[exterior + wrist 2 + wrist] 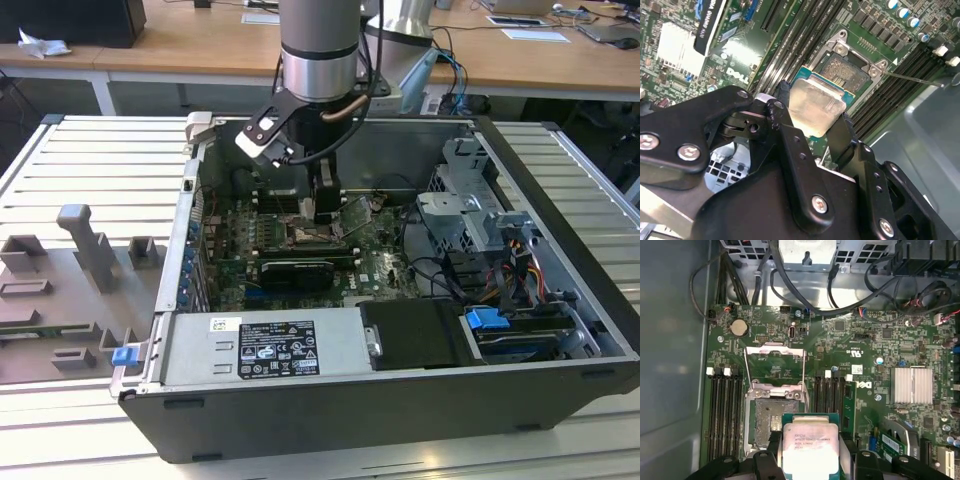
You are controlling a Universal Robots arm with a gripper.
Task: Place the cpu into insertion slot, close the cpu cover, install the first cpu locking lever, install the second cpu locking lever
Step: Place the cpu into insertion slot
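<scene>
While the gripper (816, 102) clamped the cpu (812, 109) by opposite edges close over the open insertion slot (850, 67), the chip was judged light, rigid and fragile; edge hold appropriate.

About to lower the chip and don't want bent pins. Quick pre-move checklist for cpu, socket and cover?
1. Grip: ok, pincer shut on the cpu.
2. cpu cover open: ok, flipped back off the insertion slot.
3. Slot empty: ok, no chip in it.
4. cpu centred over slot: not ok, offset to one side in both wrist views.
5. locking lever clear: ok, swung aside.
6. cpu corner orientation: cannot tell.
</scene>
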